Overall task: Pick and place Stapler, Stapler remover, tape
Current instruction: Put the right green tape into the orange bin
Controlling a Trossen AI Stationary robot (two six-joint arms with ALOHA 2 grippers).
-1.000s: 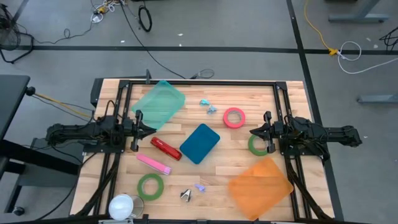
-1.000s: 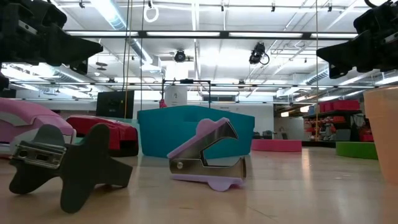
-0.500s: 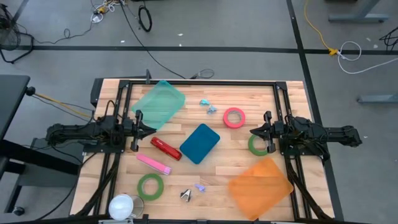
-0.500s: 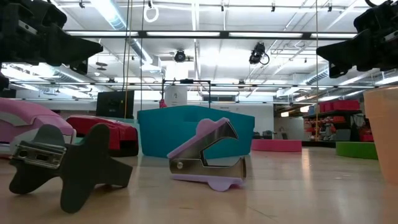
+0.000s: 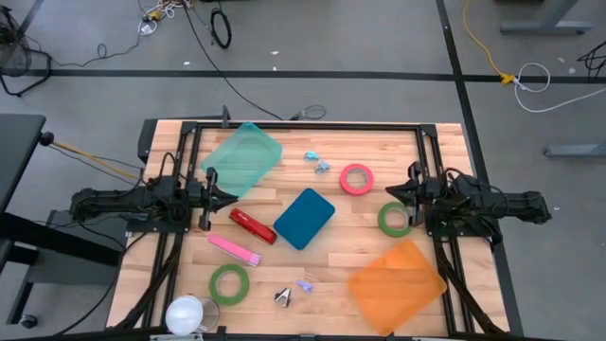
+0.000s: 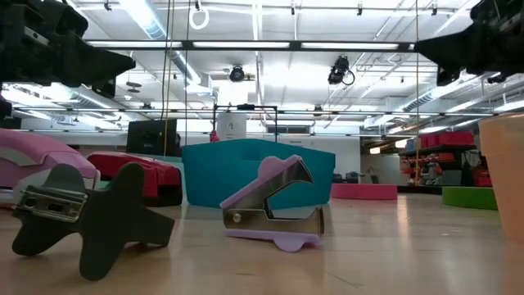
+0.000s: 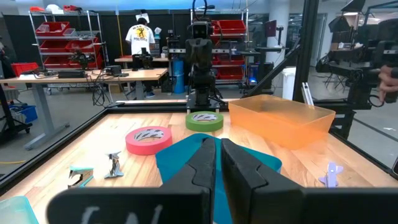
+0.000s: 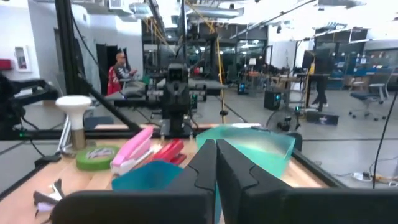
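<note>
A red stapler (image 5: 252,225) and a pink stapler (image 5: 234,249) lie flat left of centre. A lilac staple remover (image 5: 305,283) and a black one (image 5: 283,297) lie near the front edge, both large in the low view, lilac remover (image 6: 274,209) and black remover (image 6: 86,215). Two small blue removers (image 5: 317,162) lie at the back. A pink tape roll (image 5: 357,178) and two green rolls (image 5: 393,219) (image 5: 229,283) lie flat. My left gripper (image 5: 234,197) is shut and level above the red stapler's far side. My right gripper (image 5: 386,196) is shut above the right green roll.
Three bins stand on the table: a pale green one (image 5: 241,158) at the back left, a blue one (image 5: 304,218) in the middle, an orange one (image 5: 395,281) at the front right. A white round object (image 5: 187,314) sits at the front left corner. Black rails (image 5: 303,126) frame the table.
My right gripper has risen a little and tipped its fingers slightly upward, drawing toward the table's back edge, so the green tape roll beneath it shows more fully. It stays shut.
</note>
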